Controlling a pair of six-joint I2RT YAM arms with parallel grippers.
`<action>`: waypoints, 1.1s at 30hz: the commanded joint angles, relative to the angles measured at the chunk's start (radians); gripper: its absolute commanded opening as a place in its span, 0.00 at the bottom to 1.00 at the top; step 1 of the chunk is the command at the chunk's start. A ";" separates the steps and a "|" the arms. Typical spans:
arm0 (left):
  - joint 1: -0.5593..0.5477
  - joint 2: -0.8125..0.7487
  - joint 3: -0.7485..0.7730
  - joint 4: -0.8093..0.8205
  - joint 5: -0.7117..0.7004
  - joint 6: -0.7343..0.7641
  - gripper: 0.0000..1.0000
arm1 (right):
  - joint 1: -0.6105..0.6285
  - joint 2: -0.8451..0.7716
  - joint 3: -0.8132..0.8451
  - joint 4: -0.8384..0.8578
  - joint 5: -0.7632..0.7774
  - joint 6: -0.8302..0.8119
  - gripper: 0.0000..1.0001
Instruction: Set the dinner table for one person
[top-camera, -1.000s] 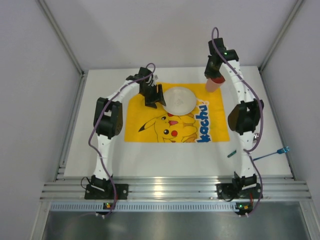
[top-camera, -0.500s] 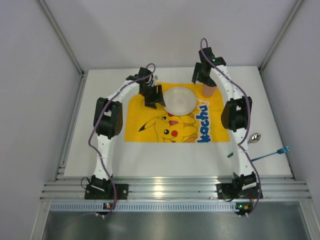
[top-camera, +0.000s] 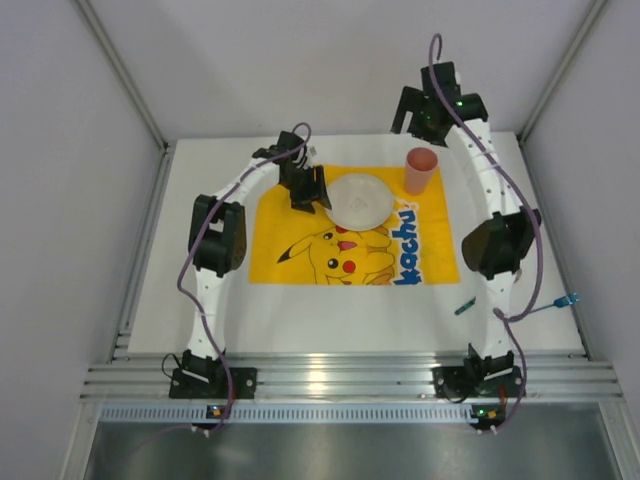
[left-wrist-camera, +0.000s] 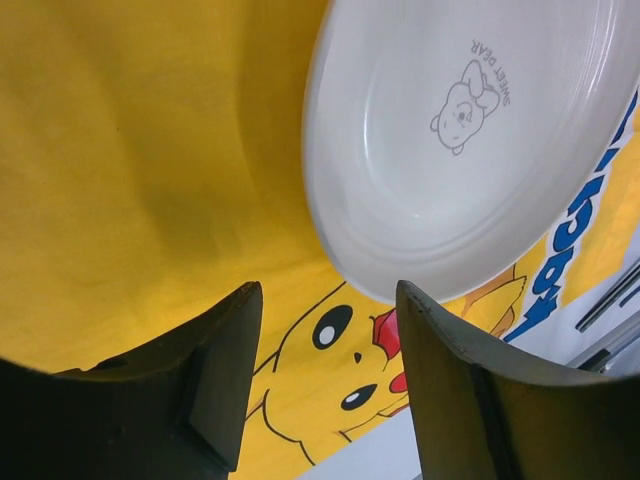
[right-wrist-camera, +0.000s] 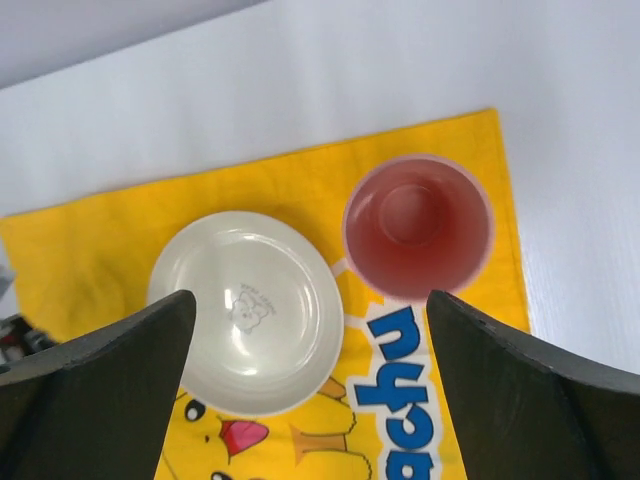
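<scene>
The white dinner table (top-camera: 180, 290) carries a yellow cartoon-printed cloth (top-camera: 300, 215) (left-wrist-camera: 130, 150) (right-wrist-camera: 90, 250). On the cloth's far half lies a white plate (top-camera: 360, 198) (left-wrist-camera: 460, 140) (right-wrist-camera: 245, 310). A pink cup (top-camera: 421, 170) (right-wrist-camera: 417, 225) stands upright on the cloth's far right corner, beside the plate. My left gripper (top-camera: 313, 193) (left-wrist-camera: 325, 385) hangs low at the plate's left rim, open, with only cloth between its fingers. My right gripper (top-camera: 412, 112) (right-wrist-camera: 310, 300) is high above the cup and plate, wide open and empty.
A small green-handled piece (top-camera: 463, 307) lies on the table near the right arm's base. A blue-tipped thin utensil (top-camera: 568, 299) lies at the right edge. Metal frame rails run along the table's left and right sides.
My right gripper has opened, let go of the pink cup on the cloth's corner, and risen up and back. The left gripper has barely moved beside the plate.
</scene>
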 joint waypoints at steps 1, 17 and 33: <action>0.001 0.028 0.058 0.006 -0.014 -0.017 0.60 | 0.007 -0.216 -0.059 0.013 0.016 -0.023 1.00; -0.084 0.093 0.118 -0.029 -0.126 0.013 0.00 | -0.235 -0.775 -1.054 0.015 0.026 0.047 1.00; -0.106 -0.317 -0.365 0.078 -0.134 -0.041 0.10 | -0.387 -0.859 -1.518 0.081 -0.130 0.125 0.96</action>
